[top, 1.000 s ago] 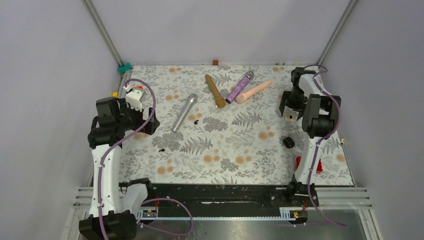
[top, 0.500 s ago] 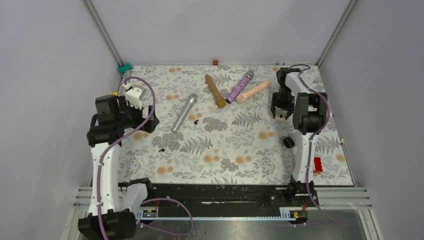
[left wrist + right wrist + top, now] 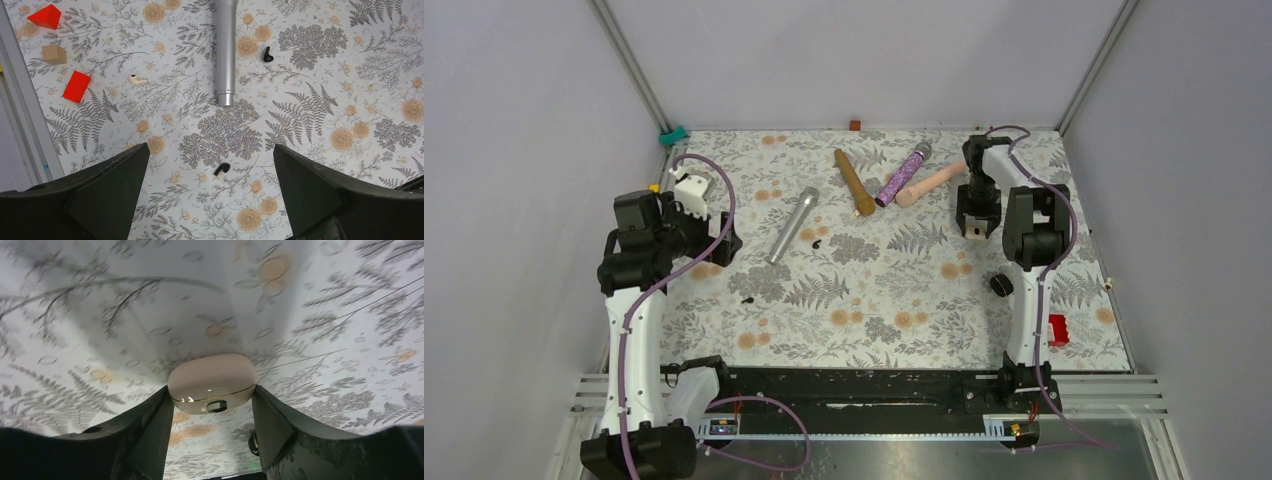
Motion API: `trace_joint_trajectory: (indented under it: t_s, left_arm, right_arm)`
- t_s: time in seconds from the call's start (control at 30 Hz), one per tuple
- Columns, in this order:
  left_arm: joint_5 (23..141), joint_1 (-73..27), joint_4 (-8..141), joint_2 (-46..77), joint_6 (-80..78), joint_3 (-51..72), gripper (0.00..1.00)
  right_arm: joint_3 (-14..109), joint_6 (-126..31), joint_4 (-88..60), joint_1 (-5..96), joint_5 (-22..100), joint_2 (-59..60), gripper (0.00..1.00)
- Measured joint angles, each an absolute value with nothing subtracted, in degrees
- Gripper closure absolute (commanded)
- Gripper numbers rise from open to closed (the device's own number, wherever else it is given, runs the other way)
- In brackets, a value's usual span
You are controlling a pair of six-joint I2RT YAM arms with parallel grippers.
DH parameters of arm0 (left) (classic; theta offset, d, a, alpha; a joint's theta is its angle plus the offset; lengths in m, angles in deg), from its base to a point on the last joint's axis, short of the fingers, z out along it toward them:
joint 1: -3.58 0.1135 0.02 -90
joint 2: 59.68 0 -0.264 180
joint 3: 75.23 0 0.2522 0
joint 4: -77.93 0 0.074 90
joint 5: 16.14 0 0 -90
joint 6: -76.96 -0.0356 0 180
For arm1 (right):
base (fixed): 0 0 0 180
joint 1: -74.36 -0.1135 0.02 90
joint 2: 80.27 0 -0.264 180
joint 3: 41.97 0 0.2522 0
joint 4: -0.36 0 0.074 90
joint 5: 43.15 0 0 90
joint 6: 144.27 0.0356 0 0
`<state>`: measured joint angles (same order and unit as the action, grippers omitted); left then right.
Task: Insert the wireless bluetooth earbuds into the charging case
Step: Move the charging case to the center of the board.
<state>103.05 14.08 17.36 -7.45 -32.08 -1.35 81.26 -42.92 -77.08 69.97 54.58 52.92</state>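
Two black earbuds lie on the floral cloth: one (image 3: pixel 817 241) (image 3: pixel 267 55) beside the silver microphone, the other (image 3: pixel 746 299) (image 3: pixel 222 168) nearer the left arm. My left gripper (image 3: pixel 719 245) (image 3: pixel 210 150) hovers open above that second earbud, its jaws wide apart and empty. At the back right, my right gripper (image 3: pixel 975 225) (image 3: pixel 212 390) is shut on the beige charging case (image 3: pixel 975 229) (image 3: pixel 210 377). Both fingers press the case's sides, its lid is closed, and it is down at the cloth.
A silver microphone (image 3: pixel 792 224), a brown one (image 3: pixel 854 181), a purple one (image 3: pixel 902 173) and a pink one (image 3: pixel 931 183) lie at the back. A round black thing (image 3: pixel 1000 285) sits by the right arm. Red blocks (image 3: pixel 76 85), a wooden cube (image 3: pixel 54 54) and a white earbud (image 3: pixel 136 79) lie left.
My right arm has swung leftward from the table's right edge, bringing the charging case, and its jaws have narrowed onto it. The left arm has stayed put.
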Motion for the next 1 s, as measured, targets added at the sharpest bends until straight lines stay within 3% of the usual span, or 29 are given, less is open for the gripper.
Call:
trace_joint_trajectory:
  t_s: [0.7,1.0]
  left_arm:
    - [103.40,14.08,19.18,-15.76,-32.33,-5.72,0.02]
    - [103.40,14.06,20.29,-16.46,-32.52,-6.34,0.01]
  right_arm:
    - [74.22,-40.76,-72.51,47.68,48.13,48.48,0.36]
    - [73.21,-40.12,-70.96,41.08,42.64,48.04,0.17]
